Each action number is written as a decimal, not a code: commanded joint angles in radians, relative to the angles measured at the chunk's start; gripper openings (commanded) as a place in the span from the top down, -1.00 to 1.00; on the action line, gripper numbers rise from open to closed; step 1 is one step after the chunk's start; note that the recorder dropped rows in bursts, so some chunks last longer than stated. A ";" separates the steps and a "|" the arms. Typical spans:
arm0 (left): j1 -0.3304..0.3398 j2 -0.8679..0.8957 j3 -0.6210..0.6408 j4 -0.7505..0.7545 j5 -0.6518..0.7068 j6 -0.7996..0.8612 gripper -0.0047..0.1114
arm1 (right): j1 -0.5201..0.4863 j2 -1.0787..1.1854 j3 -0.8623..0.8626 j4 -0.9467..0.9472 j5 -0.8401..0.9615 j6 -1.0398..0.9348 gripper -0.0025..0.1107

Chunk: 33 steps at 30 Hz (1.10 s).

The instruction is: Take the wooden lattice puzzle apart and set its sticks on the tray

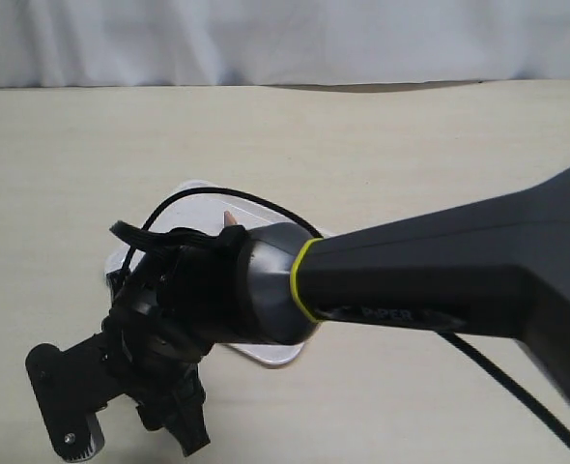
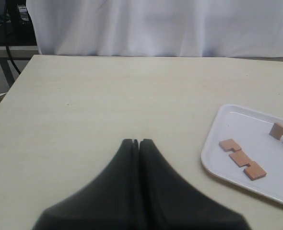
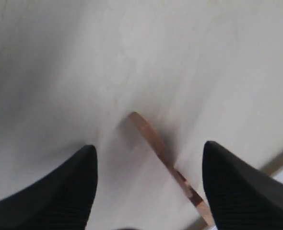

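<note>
Grasping step in hand. Right gripper [image 3: 148, 149] spread wide; one stick [image 3: 168, 163] stands on edge between its fingers, untouched, on table beside tray [image 2: 242, 129]. Left gripper [image 2: 138, 142] closed, empty. Next: close on stick.

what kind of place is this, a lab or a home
Probably a robot lab bench: a bare pale table, a white cloth backdrop hung behind it, and a robot arm working over a white tray holding wooden sticks.
</note>
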 commanded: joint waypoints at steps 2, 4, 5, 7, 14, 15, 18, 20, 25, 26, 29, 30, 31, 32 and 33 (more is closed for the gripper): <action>-0.006 -0.001 0.002 0.000 -0.001 -0.003 0.92 | 0.000 0.016 -0.002 -0.037 -0.022 -0.007 0.08; -0.006 -0.001 0.002 0.000 -0.001 -0.003 0.92 | 0.000 0.016 -0.002 -0.037 -0.029 -0.007 0.38; -0.006 -0.001 0.002 0.000 -0.001 -0.003 0.92 | 0.000 0.016 -0.002 -0.037 -0.029 -0.007 0.56; -0.006 -0.001 0.002 0.000 -0.001 -0.003 0.92 | 0.000 0.016 -0.002 -0.037 -0.029 -0.007 0.89; -0.006 -0.001 0.002 0.000 -0.001 -0.003 0.92 | 0.000 -0.003 -0.002 -0.023 -0.025 -0.003 0.88; -0.006 -0.001 0.002 0.000 -0.001 -0.003 0.92 | 0.000 -0.018 -0.002 -0.009 -0.031 -0.001 0.88; -0.006 -0.001 0.002 0.000 -0.001 -0.003 0.92 | 0.000 -0.070 -0.002 -0.007 -0.061 0.102 0.88; -0.006 -0.001 0.002 0.000 -0.001 -0.003 0.92 | -0.002 -0.077 -0.002 -0.007 -0.066 0.178 0.88; -0.006 -0.001 0.002 0.000 -0.001 -0.003 0.92 | -0.039 -0.063 -0.002 -0.037 0.006 0.371 0.67; -0.006 -0.001 0.002 0.000 -0.001 -0.003 0.92 | -0.057 -0.063 -0.002 -0.019 0.036 0.389 0.50; -0.006 -0.001 0.002 0.000 -0.011 -0.003 0.92 | -0.103 -0.055 -0.002 0.089 0.156 0.314 0.09; -0.006 -0.001 0.002 0.000 -0.009 -0.003 0.92 | -0.116 -0.046 -0.002 0.106 0.191 0.281 0.02; -0.006 -0.001 0.002 0.000 -0.007 -0.003 0.92 | -0.120 -0.042 -0.002 0.113 0.191 0.279 0.01; -0.006 -0.001 0.002 0.000 -0.007 -0.003 0.92 | -0.121 -0.032 -0.002 0.113 0.175 0.275 0.01; -0.006 -0.001 0.002 0.000 -0.007 -0.003 0.92 | -0.120 -0.024 -0.002 0.122 0.161 0.254 0.01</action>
